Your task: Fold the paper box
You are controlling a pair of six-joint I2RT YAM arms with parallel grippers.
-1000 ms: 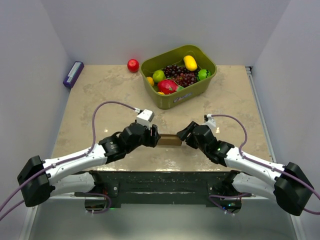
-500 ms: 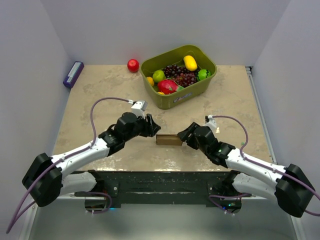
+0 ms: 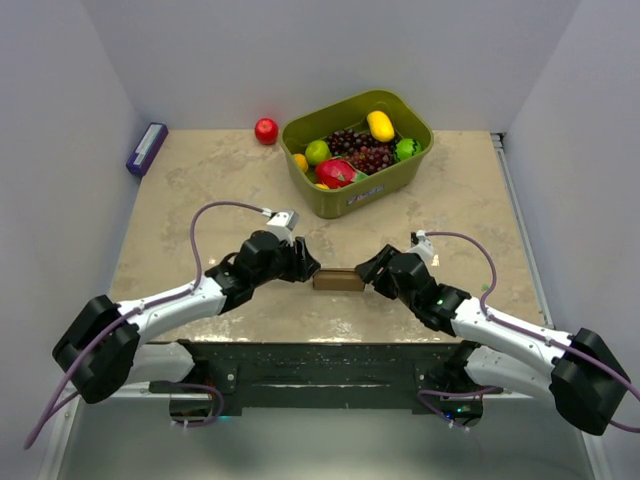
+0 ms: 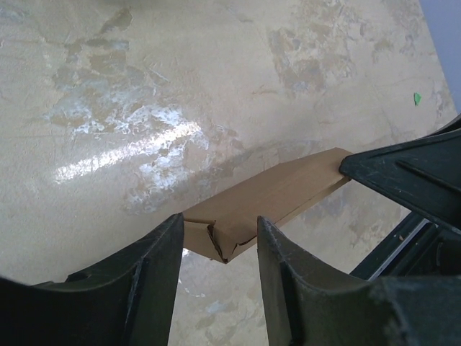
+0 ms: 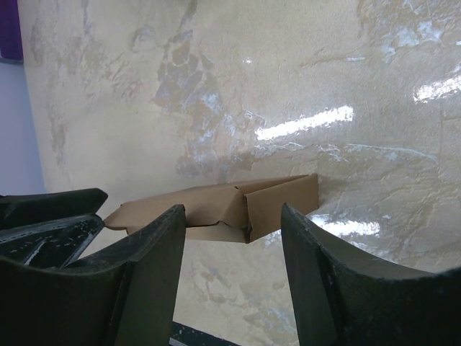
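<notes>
Both my arms are reaching in toward the middle of the table (image 3: pixel 200 190), with the paper box (image 3: pixel 338 279) lying between them near the front edge. It's plain brown cardboard, long and low, flat on the beige marbled top, running left to right.

My left gripper (image 3: pixel 303 265) is at the box's left end. In the left wrist view that end of the box (image 4: pixel 266 194) sits right in the gap between my two fingers (image 4: pixel 155 274), and its creased corner pokes back toward the camera. The fingers are apart by about the width of the box. Honestly, I can't tell if they're squeezing it or only bracketing it.

My right gripper (image 3: pixel 368 272) is at the other end. In the right wrist view the fingers (image 5: pixel 317 281) are spread wide. The box (image 5: pixel 216 205) lies crosswise past the tips, its right end tucked behind one finger, and a folded flap shows at that end. It doesn't look pinched. My left gripper (image 5: pixel 50 216) shows as a dark shape at the box's far end.

Further back there's an olive-green bin (image 3: pixel 385 188) full of fruit, including dark grapes (image 3: pixel 365 150) and a pink dragon fruit (image 3: pixel 338 173). A red round fruit (image 3: pixel 266 131) sits just left of the bin. A small purple box (image 3: pixel 147 148) is off at the back left edge, well apart from my hands.
</notes>
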